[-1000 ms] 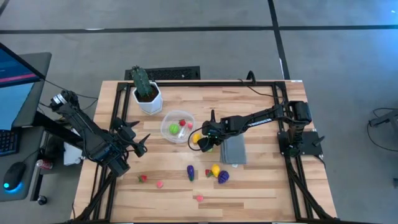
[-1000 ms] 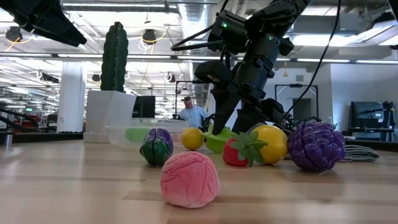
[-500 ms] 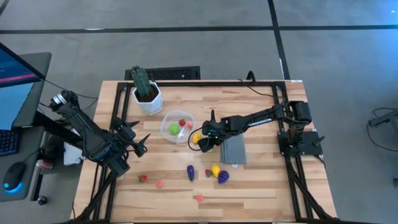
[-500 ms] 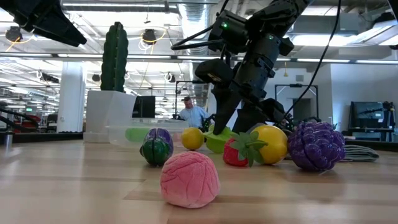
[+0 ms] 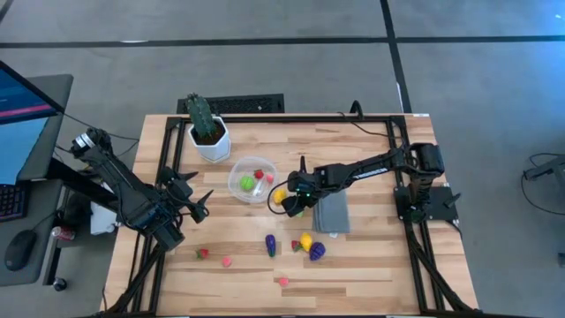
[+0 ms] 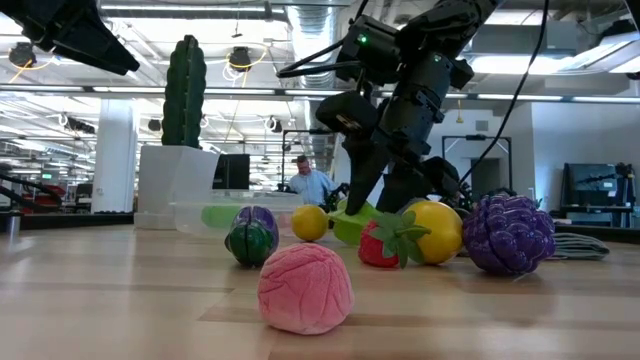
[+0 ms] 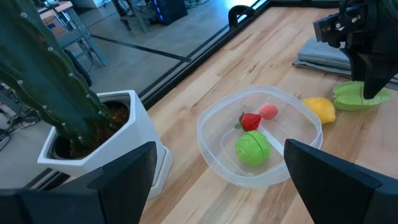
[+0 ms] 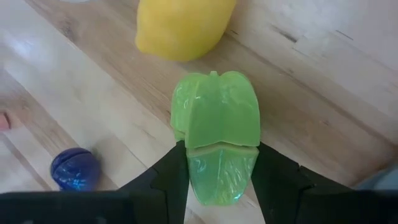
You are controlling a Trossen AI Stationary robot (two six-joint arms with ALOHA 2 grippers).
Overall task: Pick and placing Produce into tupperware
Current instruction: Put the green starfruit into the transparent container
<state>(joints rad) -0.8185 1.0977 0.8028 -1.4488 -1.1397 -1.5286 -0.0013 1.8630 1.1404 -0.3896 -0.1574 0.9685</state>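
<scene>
The right end effector (image 8: 217, 167) has drawn its fingers (image 8: 171, 177) in a little tighter, now pinching the light green pepper (image 8: 216, 124) between them. Nothing else on the bench has shifted.

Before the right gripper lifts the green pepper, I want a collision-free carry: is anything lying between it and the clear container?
Yes. A yellow lemon lies on the table between the green pepper, gripped by the right gripper, and the clear container. Lifting above the lemon should clear it.

Right gripper (image 8: 217, 171) low at table centre, fingers clamped; left gripper (image 5: 196, 196) parked left, fingers wide apart.
</scene>
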